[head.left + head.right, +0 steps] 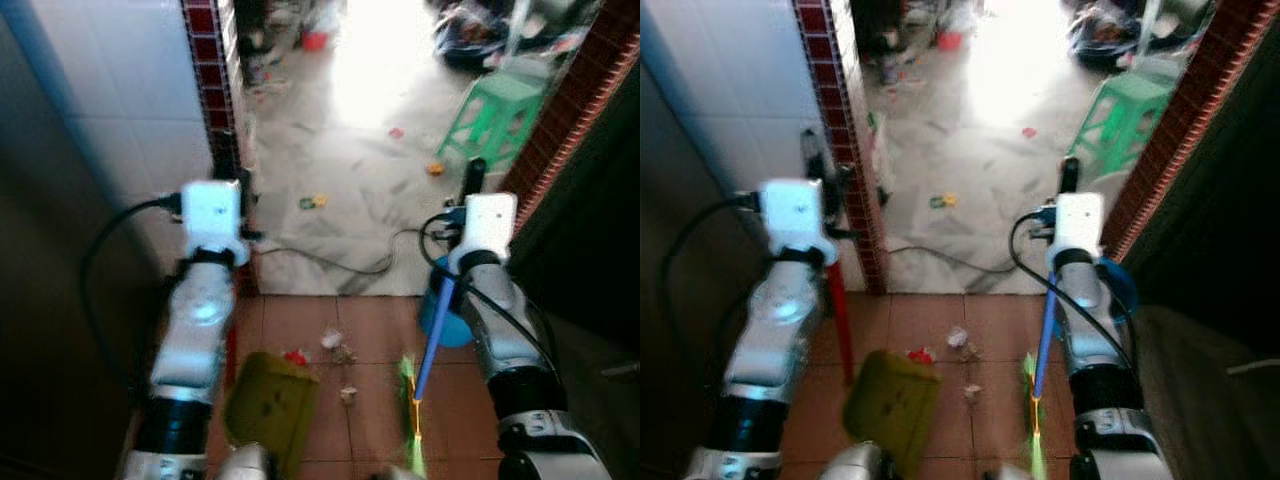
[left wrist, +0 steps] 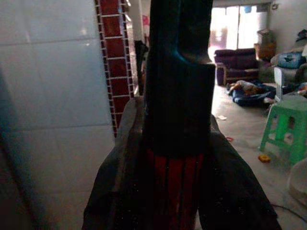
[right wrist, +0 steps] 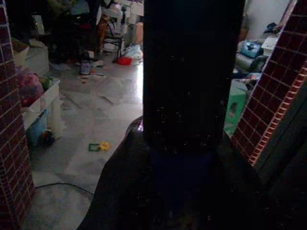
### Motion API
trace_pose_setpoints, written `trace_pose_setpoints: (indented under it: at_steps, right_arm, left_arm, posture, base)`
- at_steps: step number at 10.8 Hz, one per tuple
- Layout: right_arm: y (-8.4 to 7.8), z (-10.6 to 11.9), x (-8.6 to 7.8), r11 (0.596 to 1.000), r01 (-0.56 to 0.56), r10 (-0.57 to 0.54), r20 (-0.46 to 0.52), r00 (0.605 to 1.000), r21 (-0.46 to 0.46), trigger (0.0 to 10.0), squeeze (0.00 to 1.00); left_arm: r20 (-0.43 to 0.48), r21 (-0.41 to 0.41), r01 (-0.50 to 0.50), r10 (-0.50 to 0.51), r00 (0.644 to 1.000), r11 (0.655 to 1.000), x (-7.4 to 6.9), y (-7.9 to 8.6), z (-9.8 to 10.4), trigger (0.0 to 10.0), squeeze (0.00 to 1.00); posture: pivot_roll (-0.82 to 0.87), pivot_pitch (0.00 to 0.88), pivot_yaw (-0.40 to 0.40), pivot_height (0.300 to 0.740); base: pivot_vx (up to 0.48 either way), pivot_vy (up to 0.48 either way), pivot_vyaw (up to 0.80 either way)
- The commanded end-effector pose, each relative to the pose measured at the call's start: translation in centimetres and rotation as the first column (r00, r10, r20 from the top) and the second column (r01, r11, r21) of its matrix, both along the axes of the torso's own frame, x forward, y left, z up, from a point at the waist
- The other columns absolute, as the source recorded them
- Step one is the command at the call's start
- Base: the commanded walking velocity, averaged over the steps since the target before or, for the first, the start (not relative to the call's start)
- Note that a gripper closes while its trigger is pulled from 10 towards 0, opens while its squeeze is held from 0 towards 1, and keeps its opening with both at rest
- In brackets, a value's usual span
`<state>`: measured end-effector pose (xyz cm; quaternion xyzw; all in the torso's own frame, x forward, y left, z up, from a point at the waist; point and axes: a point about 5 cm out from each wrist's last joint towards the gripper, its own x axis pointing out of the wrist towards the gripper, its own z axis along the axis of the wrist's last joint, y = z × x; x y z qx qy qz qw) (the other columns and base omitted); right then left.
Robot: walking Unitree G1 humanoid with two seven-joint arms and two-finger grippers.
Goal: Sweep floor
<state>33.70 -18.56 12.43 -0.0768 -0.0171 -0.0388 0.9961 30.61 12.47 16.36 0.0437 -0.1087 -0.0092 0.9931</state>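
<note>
Small litter scraps (image 1: pixel 338 350) lie on the terracotta tiles, between the olive dustpan (image 1: pixel 268 405) and the green broom head (image 1: pixel 411 420); the right gripper (image 1: pixel 474 185) is clamped on the blue broom handle (image 1: pixel 432 340); the left gripper (image 1: pixel 812 160) is clamped on the red dustpan handle (image 1: pixel 840 320). Risk: more litter (image 1: pixel 312 201) and a black cable (image 1: pixel 330 262) lie beyond the doorway; a long stroke could snag the cable, and a fast one could scatter scraps past the pan.

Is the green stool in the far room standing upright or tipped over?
Upright. The green stool stands on its splayed legs on the pale floor, its seat on top.
</note>
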Motion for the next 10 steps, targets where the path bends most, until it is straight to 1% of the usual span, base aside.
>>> trace_pose_setpoints:
  at_steps: [1, 2, 3, 4, 6, 9, 10]
  right_arm:
    - [0.0, 1.0, 0.4, 1.000, -0.005, 0.005, 0.042, 0.999, -0.007, 10.0, 0.00]
    - [0.0, 0.9, 0.4, 1.000, -0.005, 0.005, 0.040, 0.999, -0.004, 10.0, 0.00]
    - [0.1, 0.8, 0.3, 1.000, -0.004, 0.005, 0.034, 0.999, -0.003, 10.0, 0.00]
    - [0.1, 0.8, 0.3, 1.000, -0.005, 0.005, 0.034, 0.999, -0.004, 10.0, 0.00]
    - [0.2, 0.7, 0.3, 1.000, -0.006, 0.006, 0.031, 0.999, 0.000, 10.0, 0.00]
    - [0.1, 0.6, 0.2, 1.000, -0.002, 0.002, 0.030, 1.000, 0.003, 10.0, 0.00]
    - [0.2, 0.5, 0.2, 1.000, -0.003, 0.003, 0.028, 1.000, 0.003, 10.0, 0.00]
  left_arm:
    - [0.009, 0.000, 0.008, -0.008, 1.000, 1.000, -0.1, -0.3, 0.0, 10.0, 0.00]
    - [-0.003, 0.010, 0.006, -0.006, 1.000, 1.000, -0.3, -0.2, -0.5, 10.0, 0.00]
    - [-0.042, -0.010, -0.001, 0.001, 0.999, 1.000, -0.6, -0.1, -1.5, 10.0, 0.00]
    - [-0.048, -0.006, 0.010, -0.010, 0.999, 1.000, -0.8, -0.3, -1.8, 10.0, 0.00]
    - [-0.057, -0.013, 0.017, -0.018, 0.998, 1.000, -0.9, -0.9, -2.0, 10.0, 0.00]
    - [-0.065, -0.015, 0.030, -0.031, 0.997, 0.999, -0.9, -1.0, -2.2, 10.0, 0.00]
    - [-0.111, -0.040, 0.025, -0.029, 0.993, 0.999, -0.9, -0.8, -3.0, 10.0, 0.00]
  posture:
    - [0.00, 0.004, -0.015, 0.740]
    - [0.00, 0.004, -0.015, 0.740]
    - [0.01, 0.004, -0.015, 0.740]
    - [0.01, 0.005, -0.015, 0.740]
    - [0.01, 0.009, -0.016, 0.740]
    - [0.00, 0.011, -0.014, 0.740]
    - [0.00, 0.011, -0.012, 0.740]
  base:
    - [0.000, 0.000, 0.00]
    - [0.000, 0.000, 0.00]
    - [0.000, 0.000, 0.00]
    - [0.000, 0.000, 0.00]
    - [0.000, 0.000, 0.00]
    - [0.000, 0.000, 0.00]
    - [0.000, 0.000, 0.00]
